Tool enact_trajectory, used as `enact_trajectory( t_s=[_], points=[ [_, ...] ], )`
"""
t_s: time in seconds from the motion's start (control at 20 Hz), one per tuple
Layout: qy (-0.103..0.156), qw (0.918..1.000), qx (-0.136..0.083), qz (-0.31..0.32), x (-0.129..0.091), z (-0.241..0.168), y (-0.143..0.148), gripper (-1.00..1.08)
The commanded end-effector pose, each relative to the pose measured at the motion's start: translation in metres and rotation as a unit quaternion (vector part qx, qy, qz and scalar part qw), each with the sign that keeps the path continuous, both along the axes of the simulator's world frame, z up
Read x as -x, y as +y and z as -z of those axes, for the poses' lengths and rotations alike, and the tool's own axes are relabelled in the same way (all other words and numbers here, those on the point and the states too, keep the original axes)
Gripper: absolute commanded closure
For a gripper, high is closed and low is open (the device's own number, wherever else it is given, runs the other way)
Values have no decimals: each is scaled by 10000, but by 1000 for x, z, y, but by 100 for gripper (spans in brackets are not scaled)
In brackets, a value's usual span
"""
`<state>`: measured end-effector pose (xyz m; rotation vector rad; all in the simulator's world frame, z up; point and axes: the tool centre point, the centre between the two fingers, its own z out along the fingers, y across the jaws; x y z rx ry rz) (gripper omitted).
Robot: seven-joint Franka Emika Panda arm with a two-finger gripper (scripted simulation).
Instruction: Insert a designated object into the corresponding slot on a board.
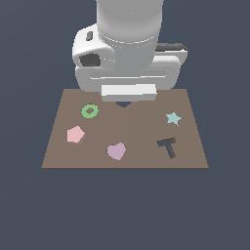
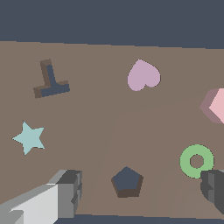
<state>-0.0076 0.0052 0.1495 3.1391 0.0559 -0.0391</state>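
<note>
The designated object, a light-pink pentagon block (image 1: 75, 134), lies flat on the brown board (image 1: 141, 132) near the exterior view's left edge. In the wrist view only part of it (image 2: 217, 105) shows at the frame's border. A dark pentagon slot (image 1: 124, 104) (image 2: 127, 180) is cut into the board's far edge, under the arm's white hand (image 1: 129, 92). My gripper (image 2: 140, 194) hovers above that slot, open and holding nothing. One finger (image 2: 65, 192) is well apart from the other (image 2: 214, 190). The gripper is far from the pink block.
A green ring (image 1: 90, 111) (image 2: 197, 161) lies close to one finger. A mauve heart (image 1: 116, 151) (image 2: 143, 75) and a pale teal star (image 1: 173, 117) (image 2: 29, 137) also lie on the board. A T-shaped slot (image 1: 167, 146) (image 2: 50, 81) sits at the exterior view's right.
</note>
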Motion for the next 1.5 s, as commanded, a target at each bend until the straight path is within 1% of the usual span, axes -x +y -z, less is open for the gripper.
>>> enact_trajectory(
  t_s=[0.0,0.2,0.35,0.55,0.7,0.9,1.1,1.3,1.45],
  points=[
    [0,10000,0,0,0,0,0,-92],
    [-4,10000,2,66,-3,3,-4,-92],
    [-11,9998,6,203,-8,9,-12,-92],
    [-27,9987,13,507,-19,22,-31,-92],
    [-44,9965,19,830,-29,35,-52,-92],
    [-73,9905,26,1375,-43,58,-89,-92],
    [-97,9828,27,1847,-52,77,-122,-92],
    [-114,9758,25,2182,-57,90,-146,-92],
    [-121,9722,23,2340,-58,97,-157,-92]
  ],
)
